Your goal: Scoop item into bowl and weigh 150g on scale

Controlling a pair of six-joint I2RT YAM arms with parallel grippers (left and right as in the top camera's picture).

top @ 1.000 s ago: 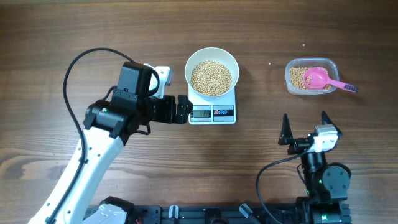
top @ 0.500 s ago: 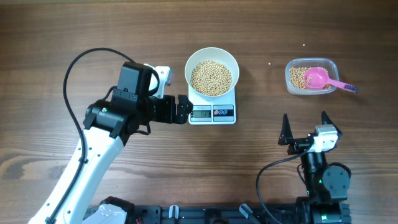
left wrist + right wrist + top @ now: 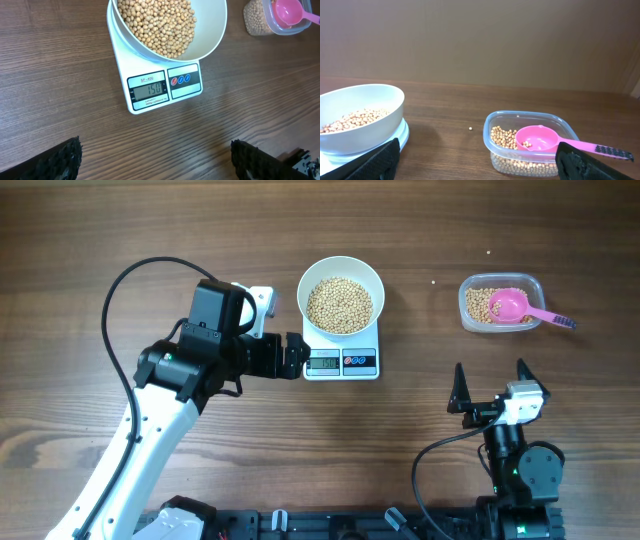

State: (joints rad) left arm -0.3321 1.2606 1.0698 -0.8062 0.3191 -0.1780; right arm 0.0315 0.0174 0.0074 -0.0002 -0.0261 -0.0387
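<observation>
The scale [image 3: 161, 102] carries the label "SF-400" above its grey display, and the display reads 150. The finer line of print under the display is too small to read. To the right of the display sits a light panel with a red and two blue round buttons; their marks cannot be made out.

The bowl [image 3: 211, 27] stands on the scale, upper centre of the overhead frame, and holds a mound of beans [image 3: 157, 22] that fills its lower part. At the upper right of that frame a clear tub [image 3: 467, 284] stands on the table [image 3: 100, 240], well apart from the scale. It holds a deep layer of the same beans and a pink scoop [image 3: 536, 139], whose cup lies on the beans inside while its handle sticks out over the tub's right rim. One loose bean [image 3: 470, 128] lies on the table between bowl and tub.

The left gripper [image 3: 296, 356] is just beside the scale's left edge, jaws spread wide, grasping nothing. The right gripper [image 3: 490, 388] is at the lower right, likewise spread and empty, well short of the tub.
</observation>
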